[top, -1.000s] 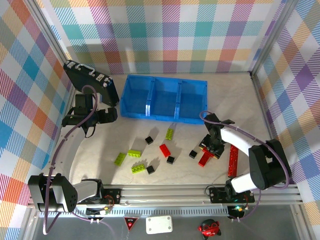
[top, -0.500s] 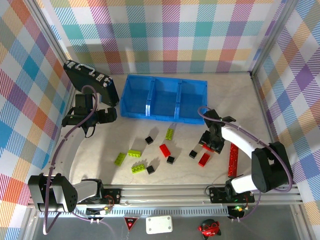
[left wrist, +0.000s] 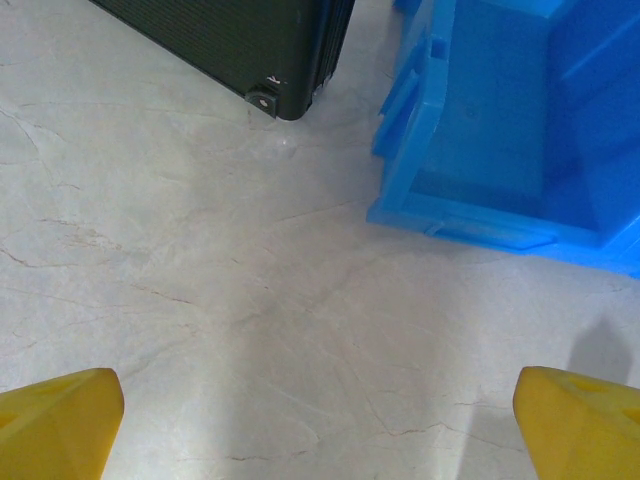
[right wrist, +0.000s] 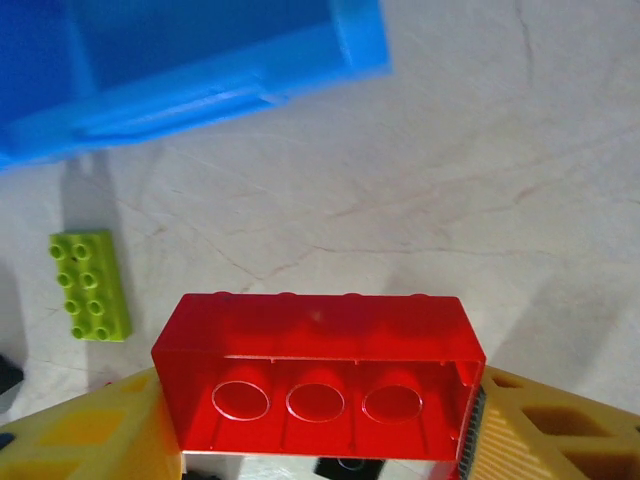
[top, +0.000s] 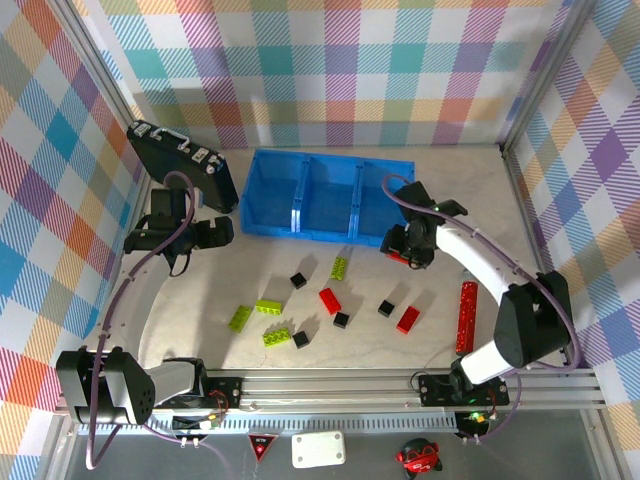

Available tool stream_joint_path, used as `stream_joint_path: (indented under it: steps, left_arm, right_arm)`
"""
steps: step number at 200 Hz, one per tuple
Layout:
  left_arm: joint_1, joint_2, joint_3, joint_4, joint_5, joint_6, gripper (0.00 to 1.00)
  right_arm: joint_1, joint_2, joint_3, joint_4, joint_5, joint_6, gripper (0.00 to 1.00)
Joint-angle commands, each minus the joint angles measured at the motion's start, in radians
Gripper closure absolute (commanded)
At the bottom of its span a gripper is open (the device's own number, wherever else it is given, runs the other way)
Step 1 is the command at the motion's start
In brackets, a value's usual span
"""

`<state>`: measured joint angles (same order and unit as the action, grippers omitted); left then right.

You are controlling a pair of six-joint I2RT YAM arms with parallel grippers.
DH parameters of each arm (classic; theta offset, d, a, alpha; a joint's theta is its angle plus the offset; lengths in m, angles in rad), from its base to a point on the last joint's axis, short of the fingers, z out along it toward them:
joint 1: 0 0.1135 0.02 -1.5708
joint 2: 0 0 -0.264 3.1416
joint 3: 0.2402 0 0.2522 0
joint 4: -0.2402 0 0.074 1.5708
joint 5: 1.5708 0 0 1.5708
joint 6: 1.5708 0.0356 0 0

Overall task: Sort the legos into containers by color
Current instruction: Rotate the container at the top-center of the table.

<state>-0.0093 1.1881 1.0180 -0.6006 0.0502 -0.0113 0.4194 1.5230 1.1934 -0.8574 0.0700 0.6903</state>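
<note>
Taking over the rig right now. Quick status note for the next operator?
Left gripper: open, empty, over bare table beside the bright blue three-compartment plastic bin.
Right gripper: shut on a red oblong studded brick, just short of the bin's right compartment.
Done: nothing binned; compartments look empty.
Left: drop the held brick, then sort four lime-green bricks, two red bricks and four small black cubes lying on the table.

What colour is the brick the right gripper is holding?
Red. The brick is clamped in the right gripper, clearest in the right wrist view.
</note>
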Motion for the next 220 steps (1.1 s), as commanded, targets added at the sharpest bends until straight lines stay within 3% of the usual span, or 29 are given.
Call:
stream_joint_path:
  steps: [1,75,181,206,220]
  left_arm:
    - [0.014,-0.021,0.025,-0.016,-0.004,-0.009,0.00]
    - [0.014,-0.043,0.015,-0.024,-0.013,-0.009,0.00]
    - [0.014,-0.065,0.008,-0.029,-0.033,-0.005,0.00]
    - [0.013,-0.062,0.007,-0.028,-0.032,-0.005,0.00]
    - [0.014,-0.060,0.008,-0.028,-0.030,-0.006,0.00]
  right_arm:
    - [0.007,0.047,0.060,-0.020,-0.017,-0.040,0.41]
    - [-0.025,0.192,0.135,0.010,0.064,-0.110,0.43]
    - [-0.128,0.265,0.241,-0.014,0.147,-0.170,0.44]
    - [-0.128,0.267,0.284,-0.029,0.112,-0.181,0.44]
    - [-0.129,0.267,0.309,-0.029,0.028,-0.211,0.43]
